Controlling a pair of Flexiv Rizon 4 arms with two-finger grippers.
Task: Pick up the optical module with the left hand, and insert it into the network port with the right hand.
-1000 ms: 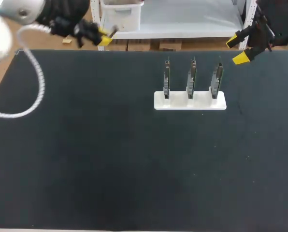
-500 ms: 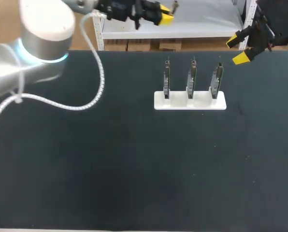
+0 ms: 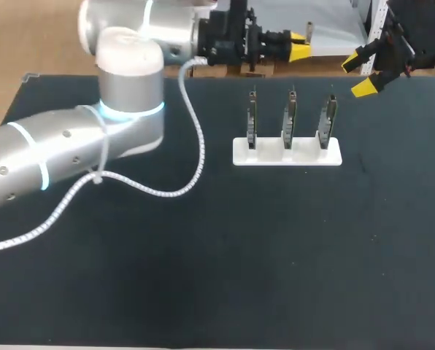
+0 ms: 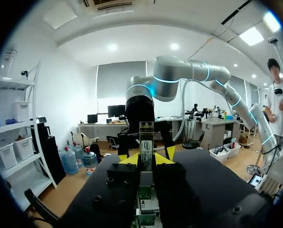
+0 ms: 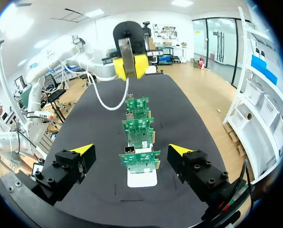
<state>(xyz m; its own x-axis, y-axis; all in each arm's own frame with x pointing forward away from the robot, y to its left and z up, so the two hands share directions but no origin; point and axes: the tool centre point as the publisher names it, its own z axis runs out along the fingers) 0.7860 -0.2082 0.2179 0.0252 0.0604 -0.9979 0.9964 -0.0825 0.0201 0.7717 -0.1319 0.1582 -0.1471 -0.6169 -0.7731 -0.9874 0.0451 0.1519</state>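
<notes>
At the left wrist, the left fingers (image 4: 130, 158) are gripping the module (image 4: 146, 135). The right fingers (image 3: 352, 64) are gaping open. The left arm (image 3: 122, 95) is sweeping rightward.

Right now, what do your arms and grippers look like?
The left arm is silver, built of rounded segments with glowing cyan rings at the joints. A white braided cable loops along it. The left gripper and right gripper are black and blocky, each with two bright yellow tips.

Three circuit boards (image 3: 289, 120) stand abreast in a holder (image 3: 268, 157).
</notes>
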